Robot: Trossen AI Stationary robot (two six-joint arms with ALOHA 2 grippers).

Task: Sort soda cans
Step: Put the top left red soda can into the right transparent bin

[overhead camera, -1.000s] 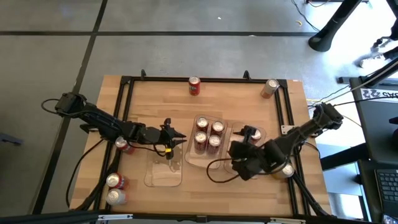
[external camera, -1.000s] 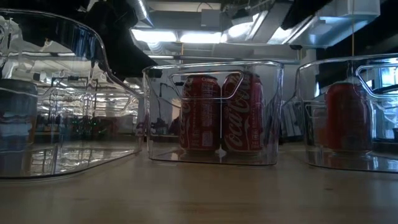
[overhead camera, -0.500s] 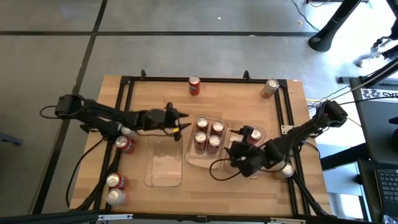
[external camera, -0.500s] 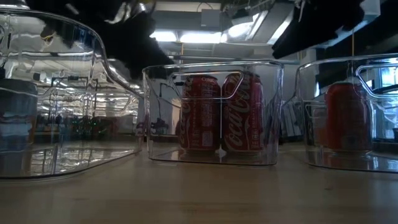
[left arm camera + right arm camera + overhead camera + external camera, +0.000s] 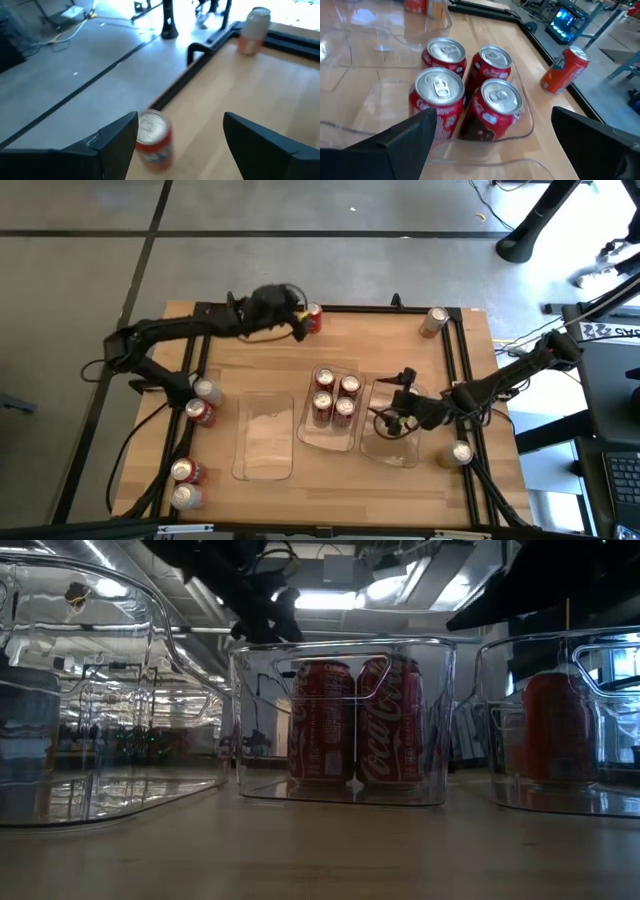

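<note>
The red can (image 5: 152,136) stands upright at the far edge of the surface, just ahead of the left tool (image 5: 180,137), whose fingers are spread and empty. Thin, smooth metal: probably light, slippery, dentable, so grip mid-body across the sides. Four red cans (image 5: 465,87) in the middle tray (image 5: 340,795) read Coca-Cola. The right tool (image 5: 492,142) hangs wide open, empty, over the neighbouring tray.

Three trays (image 5: 265,438) sit side by side mid-surface; four cans (image 5: 334,395) fill the middle tray. Single cans stand at the far edge (image 5: 313,318) and far right corner (image 5: 434,321), and four along the left side (image 5: 186,472).
</note>
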